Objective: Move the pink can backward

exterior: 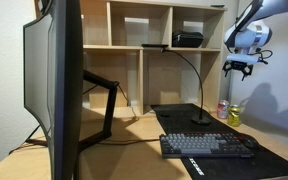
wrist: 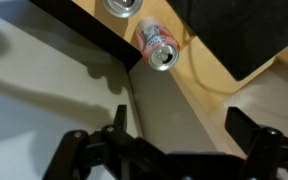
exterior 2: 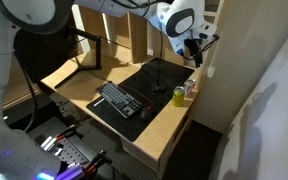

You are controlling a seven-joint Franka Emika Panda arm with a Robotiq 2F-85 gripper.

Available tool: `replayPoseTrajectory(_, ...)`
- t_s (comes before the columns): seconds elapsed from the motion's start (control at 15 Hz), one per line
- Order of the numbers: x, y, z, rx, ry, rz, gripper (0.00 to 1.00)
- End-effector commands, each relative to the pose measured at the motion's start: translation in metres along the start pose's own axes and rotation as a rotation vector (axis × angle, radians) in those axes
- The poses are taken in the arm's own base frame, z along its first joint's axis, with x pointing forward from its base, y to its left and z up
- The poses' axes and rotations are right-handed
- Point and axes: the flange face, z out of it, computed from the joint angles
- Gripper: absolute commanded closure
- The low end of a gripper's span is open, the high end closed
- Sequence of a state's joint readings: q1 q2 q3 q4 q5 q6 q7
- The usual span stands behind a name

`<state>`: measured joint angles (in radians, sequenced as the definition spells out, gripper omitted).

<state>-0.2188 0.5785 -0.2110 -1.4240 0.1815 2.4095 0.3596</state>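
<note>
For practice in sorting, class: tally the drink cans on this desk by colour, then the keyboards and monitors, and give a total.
Pink can: 1
Yellow-green can: 1
Keyboard: 1
Monitor: 1
Total: 4

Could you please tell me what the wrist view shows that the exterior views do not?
Only the wrist view shows the pink can close up from above. Only an exterior view shows the keyboard, monitor and shelf. Both show the pink can beside the yellow-green can, with the gripper above them.
</note>
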Motion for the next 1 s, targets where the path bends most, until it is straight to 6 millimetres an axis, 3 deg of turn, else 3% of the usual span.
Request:
replayPoseTrajectory(0.0,0.008,-0.006,0.004,-0.001,0.029,0.018,0.0)
replayPoseTrajectory(0.27,0.017,-0.017,0.003,0.005,0.063,0.03,0.0)
replayPoseTrajectory(0.67,0.021,-0.009,0.062,0.16,-0.052,-0.207,0.0)
replayPoseTrajectory(0.93,0.023,0.001,0.087,0.124,-0.111,-0.34,0.0)
